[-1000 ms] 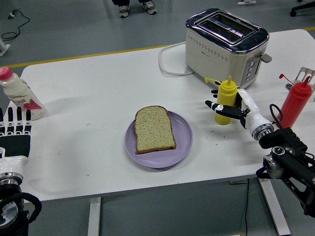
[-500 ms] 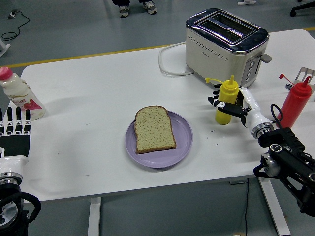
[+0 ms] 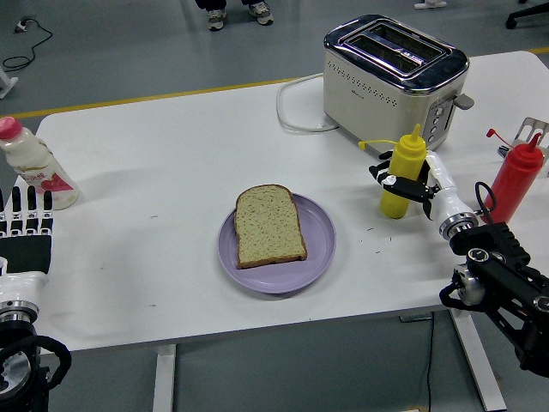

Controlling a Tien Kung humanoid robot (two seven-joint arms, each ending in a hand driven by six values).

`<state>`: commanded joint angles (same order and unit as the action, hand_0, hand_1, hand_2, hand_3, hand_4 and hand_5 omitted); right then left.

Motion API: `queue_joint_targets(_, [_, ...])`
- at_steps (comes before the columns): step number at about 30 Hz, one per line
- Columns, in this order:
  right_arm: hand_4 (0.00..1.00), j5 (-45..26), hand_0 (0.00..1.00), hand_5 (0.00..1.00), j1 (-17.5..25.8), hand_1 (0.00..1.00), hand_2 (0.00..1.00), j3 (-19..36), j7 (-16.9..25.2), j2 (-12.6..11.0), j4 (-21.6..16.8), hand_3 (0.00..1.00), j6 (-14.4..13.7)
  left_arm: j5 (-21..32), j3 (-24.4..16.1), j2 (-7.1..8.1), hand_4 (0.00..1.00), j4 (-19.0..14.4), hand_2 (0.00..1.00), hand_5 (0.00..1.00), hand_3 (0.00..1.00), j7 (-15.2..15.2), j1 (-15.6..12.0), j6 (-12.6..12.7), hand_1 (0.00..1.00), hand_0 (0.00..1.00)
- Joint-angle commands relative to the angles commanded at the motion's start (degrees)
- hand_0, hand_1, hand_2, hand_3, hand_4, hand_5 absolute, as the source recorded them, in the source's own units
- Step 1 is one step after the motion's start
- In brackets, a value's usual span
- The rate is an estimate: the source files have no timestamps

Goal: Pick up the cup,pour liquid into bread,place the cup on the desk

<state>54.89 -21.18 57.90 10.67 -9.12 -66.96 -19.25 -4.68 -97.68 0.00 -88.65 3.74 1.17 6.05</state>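
Note:
A yellow squeeze bottle (image 3: 402, 174) stands right of centre on the white table (image 3: 171, 154), tilted slightly. My right hand (image 3: 410, 183) is shut on the bottle, its fingers curled around the middle. A slice of bread (image 3: 268, 225) lies flat on a purple plate (image 3: 317, 249) in the middle of the table, to the left of the bottle. My left hand (image 3: 27, 232) rests at the table's left edge with its fingers straight and nothing in it.
A silver toaster (image 3: 393, 77) with a white cord stands behind the bottle. A red squeeze bottle (image 3: 515, 180) stands at the right edge, close to my right arm. A milk bottle with a pink cap (image 3: 34, 167) stands at the far left.
My right hand has closed around the yellow bottle and shifted it slightly right and up. The left hand has not moved.

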Motion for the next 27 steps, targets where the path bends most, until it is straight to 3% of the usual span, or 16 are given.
queue_joint_targets(4, [0.731,-0.27,0.409,0.010,-0.06,0.329,0.397,-0.13,0.37,0.06,0.34,0.430,-0.42,0.00,-0.03,0.00,0.717,0.00,0.934,0.998,0.860,0.00,-0.01,0.01,0.873,0.865])
queue_joint_targets(5, [0.725,-0.33,0.268,0.004,-0.07,0.260,0.350,-0.17,0.47,0.08,0.41,0.413,-0.55,-0.01,-0.03,0.00,0.717,-0.01,0.934,0.998,0.860,0.00,-0.01,0.01,0.872,0.864])
queue_joint_targets(10, [0.725,-0.66,0.268,0.004,-0.11,0.260,0.350,-0.27,0.69,0.11,0.56,0.413,-1.09,-0.04,-0.02,0.00,0.717,-0.01,0.934,0.998,0.860,0.00,0.02,0.02,0.872,0.864])
queue_joint_targets(11, [0.721,-0.71,0.204,0.024,-0.11,0.226,0.332,-0.28,0.70,0.10,0.56,0.419,-1.13,-0.04,-0.02,0.00,0.717,-0.02,0.934,0.998,0.860,0.00,0.02,0.02,0.872,0.865])
queue_joint_targets(16, [0.721,-1.40,0.204,0.024,-0.10,0.226,0.332,-0.33,0.76,0.01,0.22,0.419,-1.37,-0.04,0.00,0.00,0.717,-0.01,0.934,0.998,0.860,0.00,0.01,0.03,0.872,0.865])
queue_joint_targets(17, [0.714,-1.51,0.158,0.032,-0.10,0.205,0.321,-0.36,0.76,-0.01,0.11,0.417,-1.44,-0.05,0.01,0.00,0.717,-0.01,0.934,0.998,0.860,0.00,0.00,0.03,0.872,0.865])
queue_joint_targets(27, [0.699,-2.93,0.107,0.029,-0.14,0.157,0.293,-0.61,1.25,-0.29,-1.07,0.399,-2.61,-0.05,0.18,0.00,0.717,-0.04,0.934,0.998,0.859,0.01,-0.13,0.06,0.872,0.865])
